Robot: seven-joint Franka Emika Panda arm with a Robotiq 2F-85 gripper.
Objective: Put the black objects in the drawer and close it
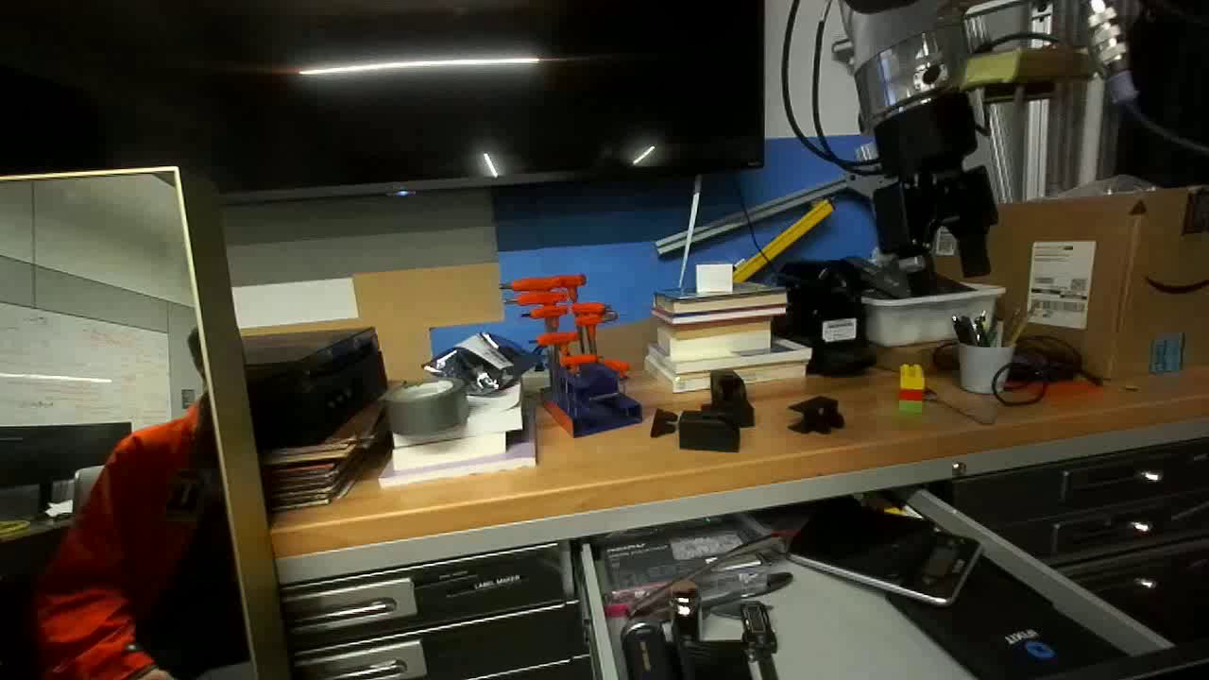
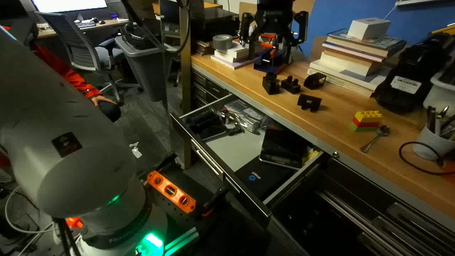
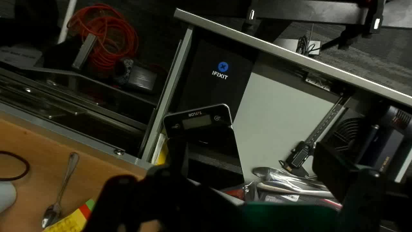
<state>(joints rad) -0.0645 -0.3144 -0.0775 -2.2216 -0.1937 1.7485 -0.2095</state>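
Although the drawer [image 2: 233, 147] already stands open just below the centre in an exterior view, the stowing seems yet to begin: four small black objects [image 2: 292, 87] sit on the bench [image 2: 334, 110], above and right of centre. The gripper [image 2: 269, 54] hangs at the top, jaws spread wide, grasping nothing. At the centre of the wrist view lies a scale [image 3: 212, 145], inside the drawer; none of the black objects can be made out there. Lifting, placing and closing all appear left.

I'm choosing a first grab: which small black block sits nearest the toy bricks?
The lone black block, closest to the toy bricks; the other three black blocks cluster farther off.
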